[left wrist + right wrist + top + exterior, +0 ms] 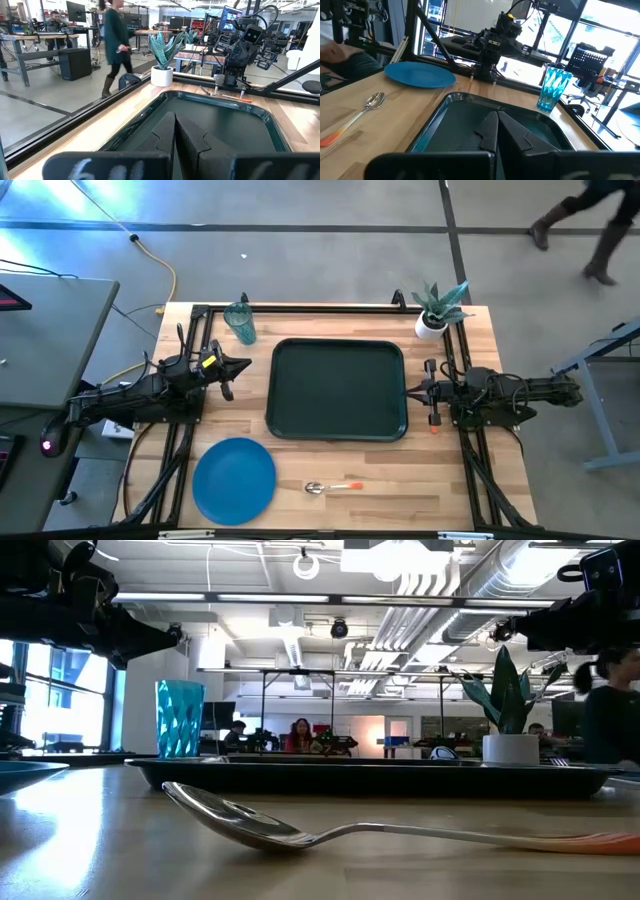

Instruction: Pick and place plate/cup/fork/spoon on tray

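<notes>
The dark green tray lies in the table's middle. The teal cup stands upright off its far left corner. The blue plate lies flat at the near left. The orange-handled spoon lies near the front edge, bowl to the left. The fork lies on the table just off the tray's right rim, under my right arm; the left wrist view shows its orange handle. My left gripper is shut and empty left of the tray. My right gripper is shut and empty over the tray's right rim.
A white pot with a green plant stands at the far right corner. Black frame rails run along the table's left, right and far sides. A person walks on the floor beyond the table. A grey table stands to the left.
</notes>
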